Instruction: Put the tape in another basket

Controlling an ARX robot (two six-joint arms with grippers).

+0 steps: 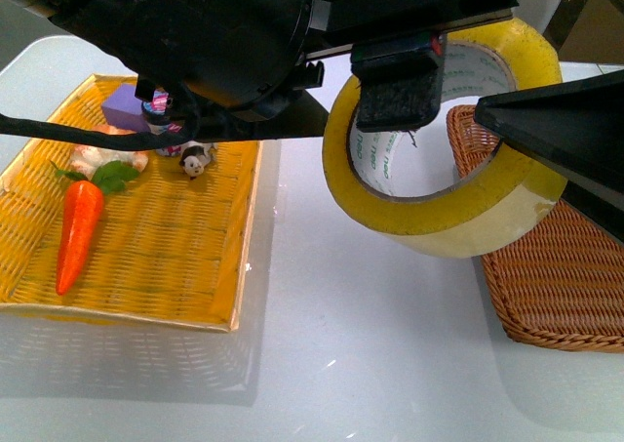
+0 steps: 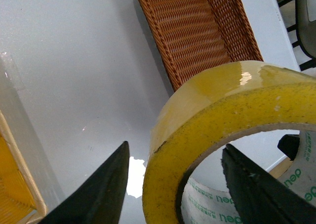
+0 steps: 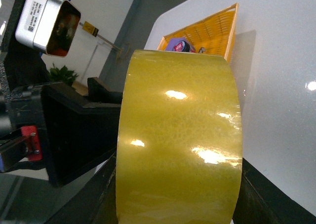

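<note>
The tape (image 1: 444,159), a wide yellowish roll with a white core and green print, hangs in the air above the white table, between the two baskets. My right gripper (image 1: 526,154) is shut on it from the right. In the right wrist view the tape (image 3: 180,150) fills the space between its jaws (image 3: 180,204). My left gripper (image 1: 341,110) is open around the roll's wall. In the left wrist view (image 2: 175,184) one finger (image 2: 256,189) is inside the ring and the other outside the tape (image 2: 217,105). The brown wicker basket (image 1: 565,286) lies below, to the right, and shows empty in the left wrist view (image 2: 197,31).
A shallow yellow woven tray (image 1: 146,266) lies at the left, with a toy carrot (image 1: 78,227), a purple box (image 1: 127,105) and a small figure (image 1: 195,159) in it. The tray also shows in the right wrist view (image 3: 207,31). White tabletop (image 1: 361,344) lies between tray and basket.
</note>
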